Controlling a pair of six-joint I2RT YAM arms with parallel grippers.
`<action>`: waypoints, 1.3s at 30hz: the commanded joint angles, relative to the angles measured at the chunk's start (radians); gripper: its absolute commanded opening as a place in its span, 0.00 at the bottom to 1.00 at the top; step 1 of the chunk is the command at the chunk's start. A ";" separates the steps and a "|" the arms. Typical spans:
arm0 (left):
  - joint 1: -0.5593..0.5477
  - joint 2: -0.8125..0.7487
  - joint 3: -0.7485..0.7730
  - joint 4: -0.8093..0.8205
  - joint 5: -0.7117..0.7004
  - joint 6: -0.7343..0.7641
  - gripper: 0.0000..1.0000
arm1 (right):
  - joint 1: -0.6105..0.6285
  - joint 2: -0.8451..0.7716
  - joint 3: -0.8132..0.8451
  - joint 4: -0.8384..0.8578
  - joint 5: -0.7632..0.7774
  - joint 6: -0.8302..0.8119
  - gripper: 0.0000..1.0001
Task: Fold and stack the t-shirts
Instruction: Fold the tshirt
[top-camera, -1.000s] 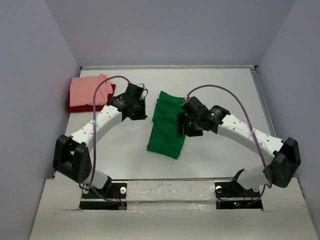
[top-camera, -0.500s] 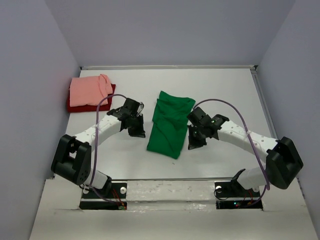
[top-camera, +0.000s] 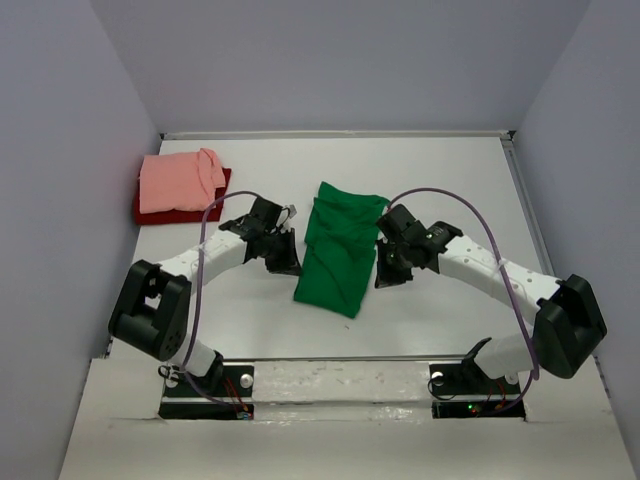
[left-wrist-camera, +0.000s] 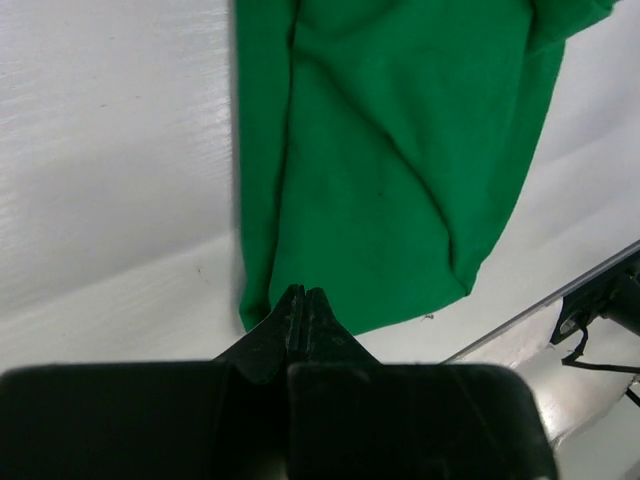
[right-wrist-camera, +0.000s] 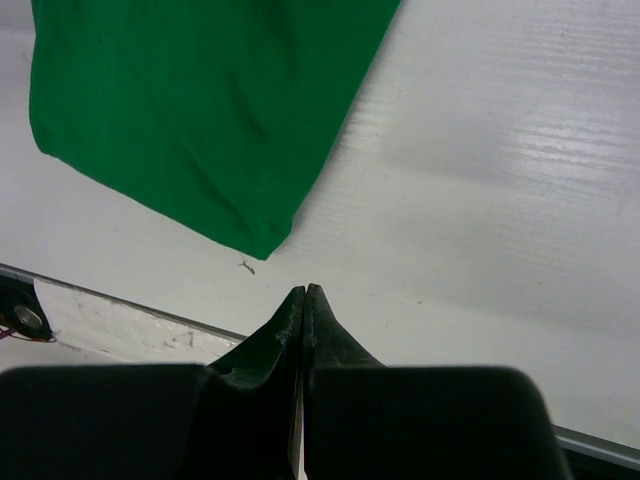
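A bright green t-shirt (top-camera: 340, 248) lies folded into a long strip in the middle of the table. At the back left a salmon pink t-shirt (top-camera: 178, 180) rests folded on top of a dark red one (top-camera: 160, 213). My left gripper (top-camera: 290, 262) is low at the green shirt's left edge. In the left wrist view its shut tips (left-wrist-camera: 303, 295) overlap the cloth's (left-wrist-camera: 390, 150) near corner, with nothing seen between them. My right gripper (top-camera: 385, 275) is shut beside the shirt's right edge. In the right wrist view its tips (right-wrist-camera: 305, 290) are over bare table, just off the green corner (right-wrist-camera: 200, 120).
Grey walls close in the table on three sides. A raised rim (top-camera: 527, 200) runs along the right side and a metal strip (top-camera: 340, 372) along the near edge by the arm bases. A tiny thread scrap (right-wrist-camera: 246, 266) lies near the shirt's corner.
Both arms have dropped lower. The left gripper moved nearer and rightward to the green shirt's left edge. The right gripper stayed by the shirt's right edge, above the table.
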 joint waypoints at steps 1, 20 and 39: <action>0.001 0.080 -0.005 0.048 0.069 -0.004 0.00 | -0.009 -0.012 0.052 0.012 0.012 -0.014 0.00; -0.126 0.179 -0.039 0.120 0.015 -0.081 0.00 | -0.018 0.089 0.092 0.038 -0.052 -0.057 0.00; -0.219 0.041 0.017 0.010 -0.146 -0.153 0.00 | -0.029 0.275 0.330 -0.009 0.049 -0.110 0.00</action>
